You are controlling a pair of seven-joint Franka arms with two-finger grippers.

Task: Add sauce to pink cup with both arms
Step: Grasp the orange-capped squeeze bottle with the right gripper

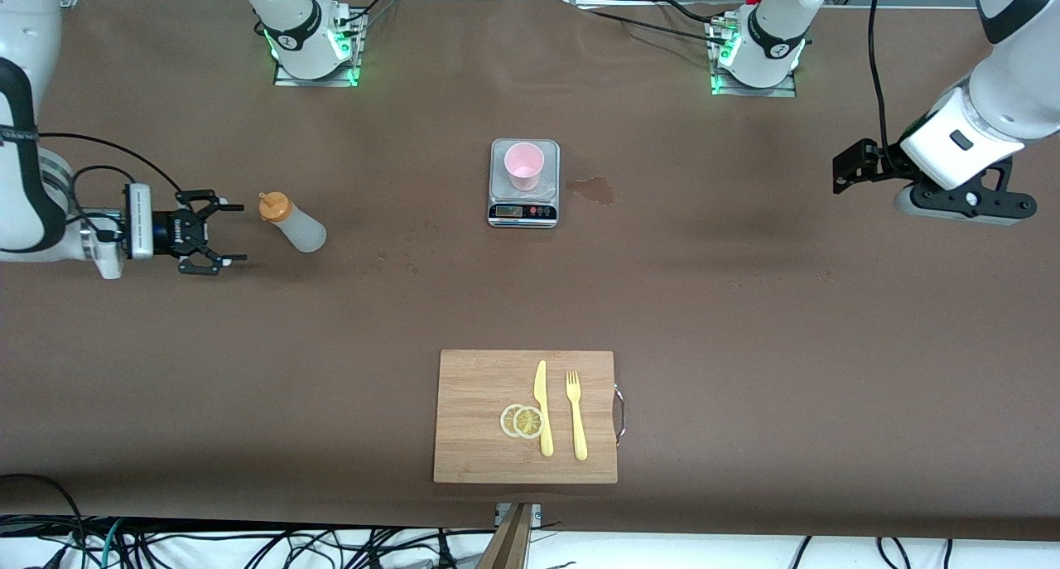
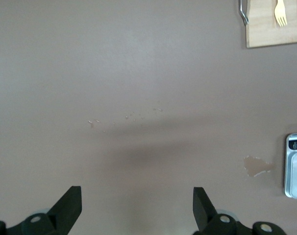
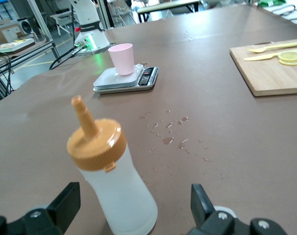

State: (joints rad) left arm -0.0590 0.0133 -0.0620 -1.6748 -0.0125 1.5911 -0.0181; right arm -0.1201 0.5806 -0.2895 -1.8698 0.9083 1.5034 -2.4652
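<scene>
Tabletop (image 1: 745,320): brown matte sheet w/ faint creases, a wet stain (image 1: 593,190) beside the scale (image 1: 523,213) and small droplets (image 3: 169,132) btwn scale and bottle; cables hang along the edge nearest the front camera, workshop benches visible in right wrist view. Pink cup (image 1: 524,165) stands upright on the scale platform, mid-table. Cutting board (image 1: 480,420), nearer the front camera, carries knife (image 1: 542,407), fork (image 1: 575,416) and two lemon slices (image 1: 522,421). Sauce (image 1: 292,221) stands upright toward the right arm's end, orange cap up, just beside the right gripper (image 1: 230,233), not touching; fingers spread wide, bottle lined up w/ the gap. Left gripper (image 2: 137,208) hangs over bare table at the left arm's end, fingers spread, holding nothing, well apart from cup and bottle
</scene>
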